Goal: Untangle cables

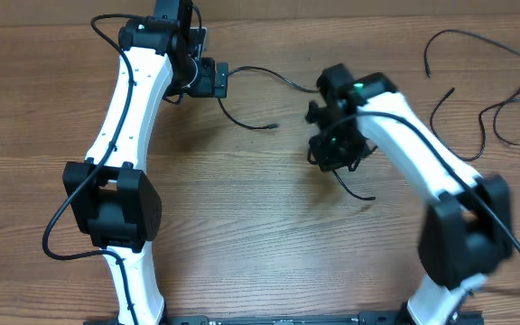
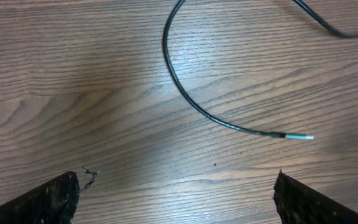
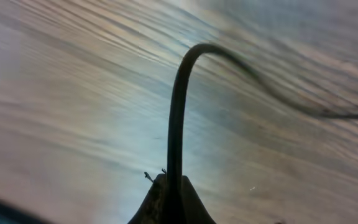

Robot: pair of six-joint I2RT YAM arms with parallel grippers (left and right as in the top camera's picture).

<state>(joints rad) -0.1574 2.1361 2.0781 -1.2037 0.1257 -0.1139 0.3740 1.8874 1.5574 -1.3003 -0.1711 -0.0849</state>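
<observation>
Nearest, the right gripper (image 3: 173, 199) has its jaws clenched on a black cable (image 3: 176, 112), which rises from between them and bends away over the wooden surface (image 1: 242, 253); this view is blurred. Farther off, the left gripper (image 2: 176, 198) hangs with jaws released and wide apart, touching nothing. A curved stretch of cable lies flat ahead of them, its metal-tipped end (image 2: 297, 136) pointing toward the right gripper. Farthest, several loose cables (image 1: 463, 33) lie close together at the right edge.
</observation>
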